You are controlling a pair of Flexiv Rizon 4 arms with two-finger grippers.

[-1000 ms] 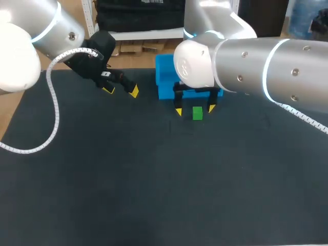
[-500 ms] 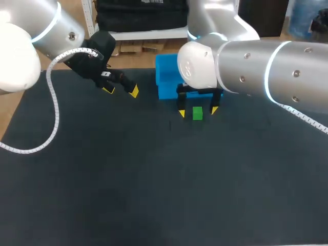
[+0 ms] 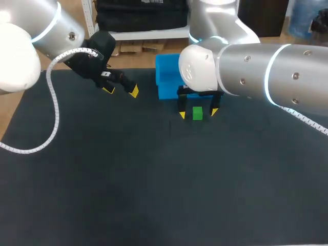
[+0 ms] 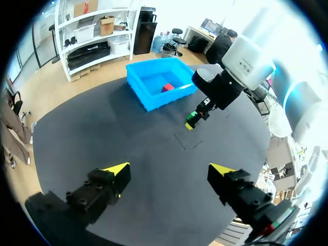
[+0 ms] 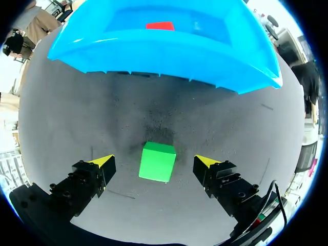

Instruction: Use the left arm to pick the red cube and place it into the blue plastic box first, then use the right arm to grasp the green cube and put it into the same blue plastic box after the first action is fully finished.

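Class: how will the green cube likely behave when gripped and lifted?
The green cube has flat faces and crisp edges: probably stiff, unlikely to roll. Small, so likely light. It lies between the right hand's open fingers, slightly turned, so it may twist as they close.

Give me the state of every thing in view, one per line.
red cube: lying inside the blue plastic box.
green cube: on the table, not gripped.
blue plastic box: upright, open-topped.
left gripper: open, empty.
right gripper: open, straddling the green cube.

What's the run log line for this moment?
red cube in blue plastic box; right pincer open around green cube; left pincer open, empty
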